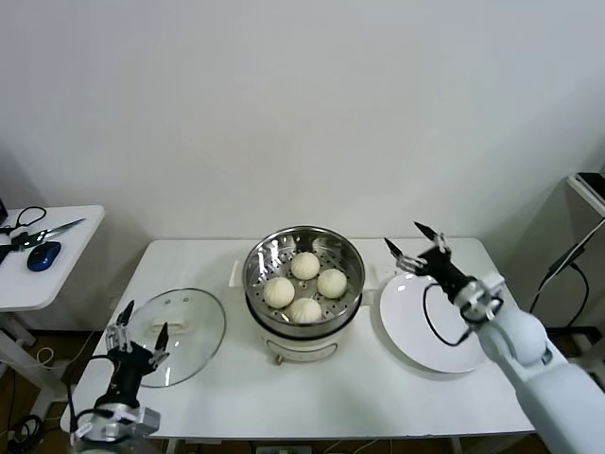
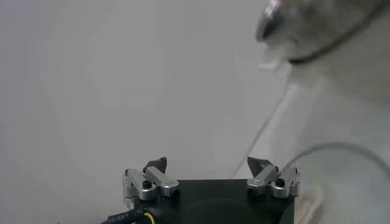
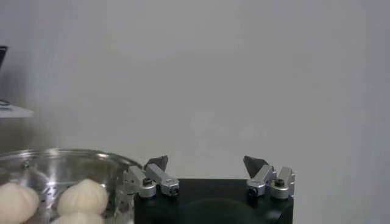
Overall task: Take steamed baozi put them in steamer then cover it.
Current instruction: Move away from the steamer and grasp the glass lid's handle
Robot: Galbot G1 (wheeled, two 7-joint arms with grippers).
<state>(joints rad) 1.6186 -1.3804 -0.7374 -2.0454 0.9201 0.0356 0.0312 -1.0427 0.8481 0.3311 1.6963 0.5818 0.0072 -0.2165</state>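
All four buns [image 1: 304, 284] sit in the steamer [image 1: 352, 253]; the lid [image 1: 203, 333] lies flat on the counter [image 1: 359, 397] at nine o'clock. Left end effector [image 1: 140, 333], released, hovers at its near edge, nearer than the released right end effector [image 1: 408, 240]; handle [image 1: 177, 325] just ahead.

Lab test bench, not a home kitchen.
Bare white wall behind white table [image 1: 189, 260]; left of it, side desk [image 1: 66, 274] with scissors [image 1: 52, 230], mouse [image 1: 43, 255].

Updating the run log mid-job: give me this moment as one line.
baozi: four in steamer | cover: off, on table | left hand: open above cover | right hand: open over plate | next: cover
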